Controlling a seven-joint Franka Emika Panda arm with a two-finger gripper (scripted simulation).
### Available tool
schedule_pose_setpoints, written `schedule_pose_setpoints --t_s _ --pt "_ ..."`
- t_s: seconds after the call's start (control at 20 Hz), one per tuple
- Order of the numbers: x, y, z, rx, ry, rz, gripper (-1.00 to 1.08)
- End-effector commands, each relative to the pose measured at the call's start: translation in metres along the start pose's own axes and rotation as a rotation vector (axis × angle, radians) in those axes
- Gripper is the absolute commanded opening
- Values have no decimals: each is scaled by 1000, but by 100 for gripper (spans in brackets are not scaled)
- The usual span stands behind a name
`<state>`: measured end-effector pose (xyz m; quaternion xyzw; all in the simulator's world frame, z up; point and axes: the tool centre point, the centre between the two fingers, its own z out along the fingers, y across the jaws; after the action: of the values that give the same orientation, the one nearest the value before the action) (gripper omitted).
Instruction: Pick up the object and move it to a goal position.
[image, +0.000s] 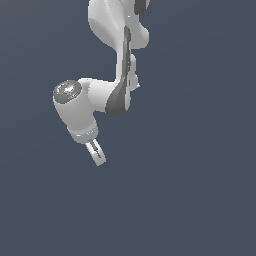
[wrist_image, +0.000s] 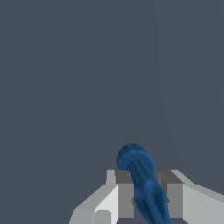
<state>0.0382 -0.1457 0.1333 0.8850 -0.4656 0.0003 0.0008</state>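
In the wrist view a dark blue rounded, elongated object (wrist_image: 142, 179) sits between my two grey fingers (wrist_image: 124, 192), which press against its sides. My gripper (wrist_image: 144, 194) is shut on it. In the exterior view the white arm hangs from the top of the picture, and my gripper (image: 98, 156) points down toward the exterior view's right. The blue object is hidden there behind the fingers (image: 95, 151). No goal marker shows in either view.
Only a plain dark grey-blue surface (image: 190, 200) fills the background in both views. The arm's elbow and links (image: 120, 95) occupy the upper middle of the exterior view.
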Motion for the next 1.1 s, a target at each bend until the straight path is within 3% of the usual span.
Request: schedule_pose_setpoints --t_s 0.0,0.6,1.05 --pt "14 -3 -17 0 0 0 -100" --pt "68 -16 -79 0 0 -1 -100" --pt "91 -23 -104 1 -1 -1 -100"
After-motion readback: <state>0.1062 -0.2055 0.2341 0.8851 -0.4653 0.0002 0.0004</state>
